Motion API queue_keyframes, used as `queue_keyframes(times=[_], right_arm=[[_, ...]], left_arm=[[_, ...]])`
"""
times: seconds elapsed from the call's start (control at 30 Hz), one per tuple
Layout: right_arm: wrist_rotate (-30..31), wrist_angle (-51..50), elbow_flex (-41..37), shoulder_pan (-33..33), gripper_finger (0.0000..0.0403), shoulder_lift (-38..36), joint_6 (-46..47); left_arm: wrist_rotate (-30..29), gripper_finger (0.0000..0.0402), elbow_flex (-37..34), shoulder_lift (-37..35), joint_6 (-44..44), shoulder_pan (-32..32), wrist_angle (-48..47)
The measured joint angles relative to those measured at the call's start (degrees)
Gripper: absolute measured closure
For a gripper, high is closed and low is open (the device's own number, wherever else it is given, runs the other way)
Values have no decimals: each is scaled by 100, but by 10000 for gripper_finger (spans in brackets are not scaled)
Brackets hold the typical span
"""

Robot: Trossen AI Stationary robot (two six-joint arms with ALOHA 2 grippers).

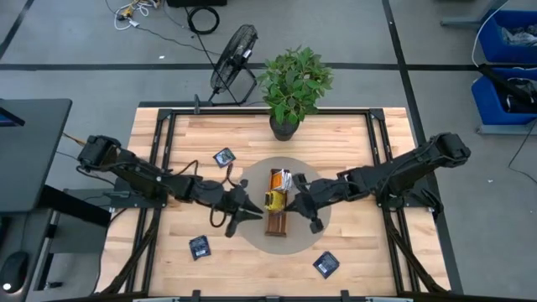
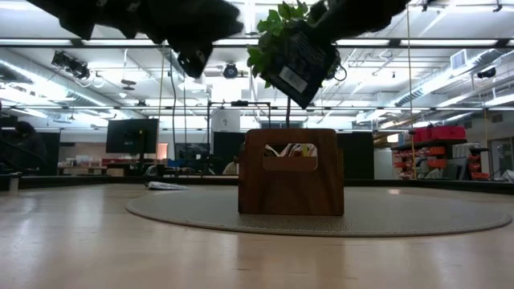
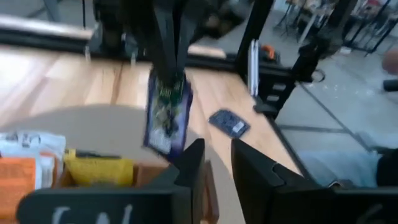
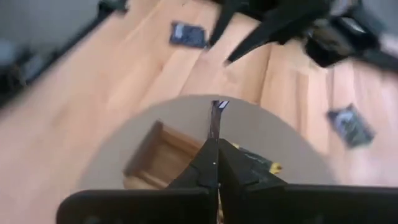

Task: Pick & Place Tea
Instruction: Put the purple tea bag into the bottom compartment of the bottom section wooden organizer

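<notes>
Over at nine o'clock, the left arm reaches in across the pale wooden worktop (image 1: 185, 143). The left hand (image 1: 244, 207) hovers at the nine o'clock rim of the round grey mat (image 1: 252, 180). Its two dark fingers (image 3: 194, 163) are a little apart, and there's nothing between them.

Two loose dark navy square tea sachets lie flat on this side. One (image 1: 224, 157) is at ten o'clock off the mat, the other (image 1: 200, 247) down at eight o'clock.

Now the centre: a long narrow brown wooden tray (image 1: 277, 225) sits in the middle of the mat, running twelve to six. Inside it, an orange sachet (image 1: 277, 179) is up toward twelve, with a yellow sachet (image 1: 273, 200) just in front of it. The six o'clock end of the tray is bare wood. Straight back at twelve o'clock, a green potted plant (image 1: 294, 80) stands at the worktop's far edge.

Moving right, the right hand (image 1: 304, 201) is pinched closed just off the tray's three o'clock side. It grips a dark navy tea sachet (image 3: 166, 115) by its upper edge. That sachet hangs tilted in the air above the tray, clear of the wood.

Another navy sachet (image 1: 326, 263) lies flat at five o'clock, just off the mat. The right arm stretches back toward three o'clock.
</notes>
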Motion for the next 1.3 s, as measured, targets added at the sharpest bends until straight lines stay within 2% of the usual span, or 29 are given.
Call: queue_keyframes(times=[0.23, 0.33, 0.7, 0.9, 1.3], right_arm=[[273, -212, 0, 147, 402, 0, -2519], [178, -177, 0, 193, 402, 22, -3199], [-405, -30, 2, 237, 403, 246, -4324], [-758, -222, 176, 177, 403, 590, -4845], [-657, -625, 208, -79, 403, 1002, -6039]], left_arm=[[-177, 311, -589, -363, 252, -19, 913], [-350, 314, -848, -526, 258, 3, 1279], [-362, 314, -1582, -802, 290, -8, 2950], [-360, 314, -1586, -801, 290, -83, 3020], [-358, 314, -1586, -796, 301, -171, 3022]])
